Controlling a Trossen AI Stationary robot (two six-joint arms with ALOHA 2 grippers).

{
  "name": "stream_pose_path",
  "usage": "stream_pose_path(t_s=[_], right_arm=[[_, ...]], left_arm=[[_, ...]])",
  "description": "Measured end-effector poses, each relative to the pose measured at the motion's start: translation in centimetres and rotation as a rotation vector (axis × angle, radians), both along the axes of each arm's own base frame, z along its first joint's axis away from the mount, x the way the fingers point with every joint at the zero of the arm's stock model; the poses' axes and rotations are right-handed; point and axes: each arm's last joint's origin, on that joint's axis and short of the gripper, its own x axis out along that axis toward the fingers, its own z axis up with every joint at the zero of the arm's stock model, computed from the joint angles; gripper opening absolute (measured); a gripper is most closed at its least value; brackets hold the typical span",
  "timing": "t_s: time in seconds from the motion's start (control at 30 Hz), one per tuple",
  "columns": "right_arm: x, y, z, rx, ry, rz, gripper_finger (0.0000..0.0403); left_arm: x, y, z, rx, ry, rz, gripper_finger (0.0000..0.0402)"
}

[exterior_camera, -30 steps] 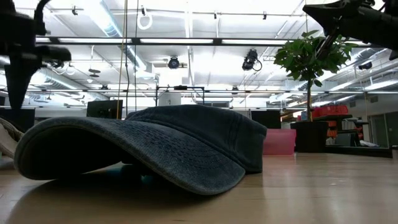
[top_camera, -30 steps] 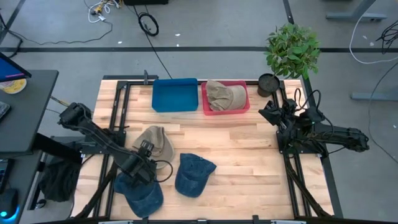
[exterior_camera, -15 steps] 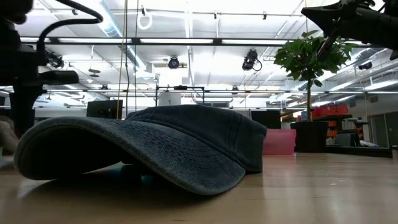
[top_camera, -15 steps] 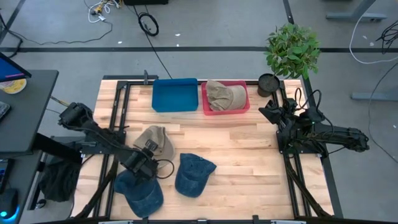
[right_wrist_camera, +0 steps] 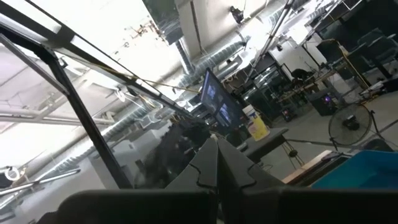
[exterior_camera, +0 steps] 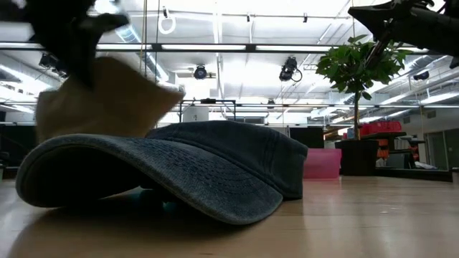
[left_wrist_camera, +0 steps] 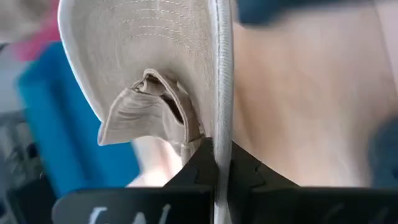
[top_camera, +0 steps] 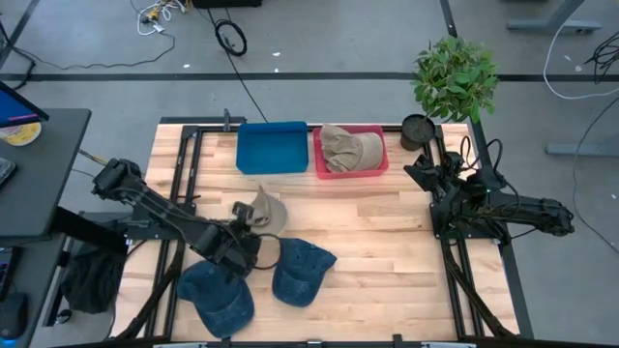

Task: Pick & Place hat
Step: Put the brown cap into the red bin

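Note:
A tan hat (top_camera: 263, 211) is up off the wooden table (top_camera: 387, 251) at its left middle, with my left gripper (top_camera: 249, 227) shut on it. The low view shows this tan hat (exterior_camera: 100, 100) raised behind a blue denim hat (exterior_camera: 179, 165). Two denim hats (top_camera: 300, 271) (top_camera: 215, 295) lie crown up near the front edge. At the table's right side my right gripper (top_camera: 418, 174) waits, shut on nothing, its fingers (right_wrist_camera: 217, 155) pointing up into the room. My left gripper pinches the tan hat's brim at its edge (left_wrist_camera: 219, 127) between its two fingers. They come slanting from the table's near left side. The hat stands on edge beyond the fingertips, its hollow underside (left_wrist_camera: 155, 99) showing. Its lower part is hidden behind the denim hat in the low view.
A blue bin (top_camera: 271, 147) and a pink bin (top_camera: 380, 164) stand side by side at the far edge; another tan hat (top_camera: 346, 147) lies in the pink one. A potted plant (top_camera: 453, 77) stands at the far right corner.
My left gripper has shut on the tan hat and moved toward the table's right edge and up. The hat, which lay flat on the table, is now raised and turned on edge.

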Motion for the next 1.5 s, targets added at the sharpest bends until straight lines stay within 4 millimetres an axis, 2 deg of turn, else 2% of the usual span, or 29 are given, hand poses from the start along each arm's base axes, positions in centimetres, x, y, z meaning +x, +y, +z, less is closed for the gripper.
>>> stream_pose_path(t_s=[0.23, 0.53, 0.67, 0.97, 1.17, 1.33, 1.5], right_arm=[[-0.2, -0.1, 0.4, 0.002, -0.049, -0.057, 0.0009], [-1.1, -0.2, 1.7, -0.003, -0.204, -0.141, 0.0016], [-1.3, -0.2, 2.0, 0.021, -0.252, -0.125, 0.0017], [-1.4, -0.2, 2.1, 0.087, -0.287, -0.088, 0.0019], [-1.5, -0.3, 2.1, 0.132, -0.299, -0.103, 0.0052], [-1.3, -0.4, 2.1, 0.258, -0.322, -0.051, 0.0114], [-1.3, -0.4, 2.4, 0.350, -0.386, 0.028, 0.0185]], left_arm=[[1.6, 0.4, 8.0, -0.045, -0.364, 0.227, 0.0011], [3.2, 3.4, 16.3, -0.074, -0.892, 0.532, 0.0011], [3.8, 4.4, 18.7, -0.116, -1.080, 0.621, 0.0011], [5.6, 5.8, 21.0, -0.174, -1.318, 0.701, 0.0011], [6.6, 6.9, 22.8, -0.211, -1.395, 0.597, 0.0011], [7.4, 9.0, 25.3, -0.322, -1.542, 0.366, 0.0011], [7.5, 12.1, 27.3, -0.436, -1.700, 0.123, 0.0011]])
